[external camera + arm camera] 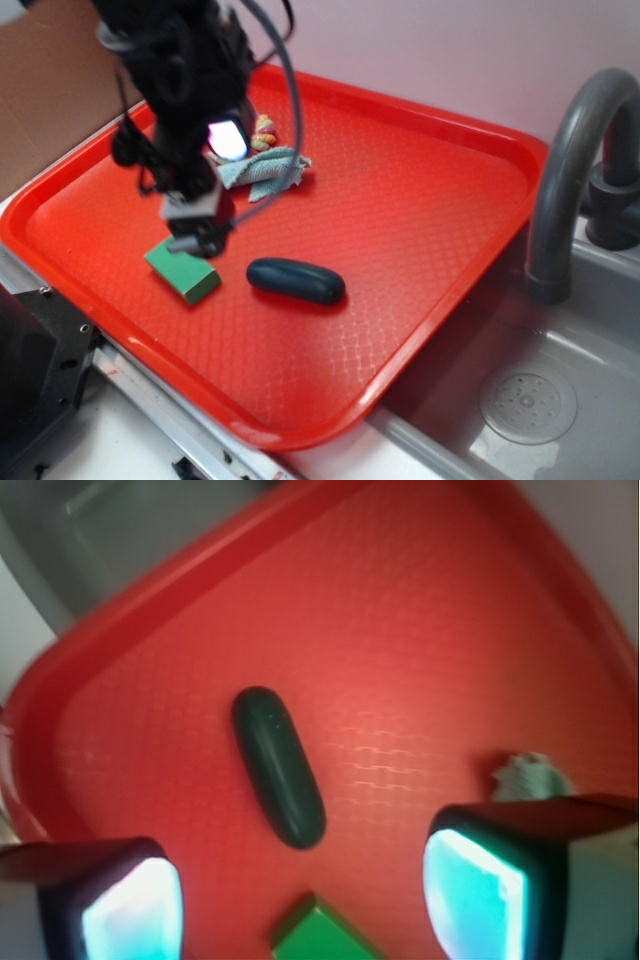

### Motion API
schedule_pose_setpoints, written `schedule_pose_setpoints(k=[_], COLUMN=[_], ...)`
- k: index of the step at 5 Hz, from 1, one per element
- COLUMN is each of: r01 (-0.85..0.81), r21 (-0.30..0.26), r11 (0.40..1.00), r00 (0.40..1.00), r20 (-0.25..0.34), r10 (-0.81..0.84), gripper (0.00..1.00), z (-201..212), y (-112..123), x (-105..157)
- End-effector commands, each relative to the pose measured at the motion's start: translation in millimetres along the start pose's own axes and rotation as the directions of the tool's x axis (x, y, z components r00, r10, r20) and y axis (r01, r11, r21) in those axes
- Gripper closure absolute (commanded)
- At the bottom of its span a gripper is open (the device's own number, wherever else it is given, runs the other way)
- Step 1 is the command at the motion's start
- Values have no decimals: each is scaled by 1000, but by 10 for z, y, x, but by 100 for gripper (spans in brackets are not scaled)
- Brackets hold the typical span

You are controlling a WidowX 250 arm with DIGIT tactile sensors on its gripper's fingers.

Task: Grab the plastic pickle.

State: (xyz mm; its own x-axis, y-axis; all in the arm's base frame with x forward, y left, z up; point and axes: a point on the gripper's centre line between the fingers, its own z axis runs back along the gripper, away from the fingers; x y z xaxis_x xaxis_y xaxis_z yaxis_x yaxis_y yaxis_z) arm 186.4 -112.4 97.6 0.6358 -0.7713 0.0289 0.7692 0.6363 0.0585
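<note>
The plastic pickle (296,281) is a dark green capsule lying on the red tray (420,210), just right of a bright green block (183,270). In the wrist view the pickle (279,766) lies ahead of the fingers, lengthwise and slightly slanted, with a corner of the green block (322,935) below it. My gripper (200,238) hangs over the green block, left of the pickle and apart from it. The gripper (300,900) is open, its two glowing pads wide apart with nothing between them.
A crumpled pale cloth (262,165) with a small yellow-pink item lies on the tray behind the gripper. A grey sink (540,390) with a dark faucet (575,150) sits to the right of the tray. The tray's raised rim (250,430) borders the front.
</note>
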Motion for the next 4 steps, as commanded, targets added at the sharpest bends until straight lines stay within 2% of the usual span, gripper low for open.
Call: schedule_pose_setpoints(k=[1,2,4], r01=[72,89,85], r21=[18,-10,31], r11=[997,996,996], r00=[997,995,989], r20=[-33,-49,-127], r10=[-72,-90,-80], gripper=[0,0,0], z=[-289,-468,-759], y=[-53,-60,-74], x=[129,136,118])
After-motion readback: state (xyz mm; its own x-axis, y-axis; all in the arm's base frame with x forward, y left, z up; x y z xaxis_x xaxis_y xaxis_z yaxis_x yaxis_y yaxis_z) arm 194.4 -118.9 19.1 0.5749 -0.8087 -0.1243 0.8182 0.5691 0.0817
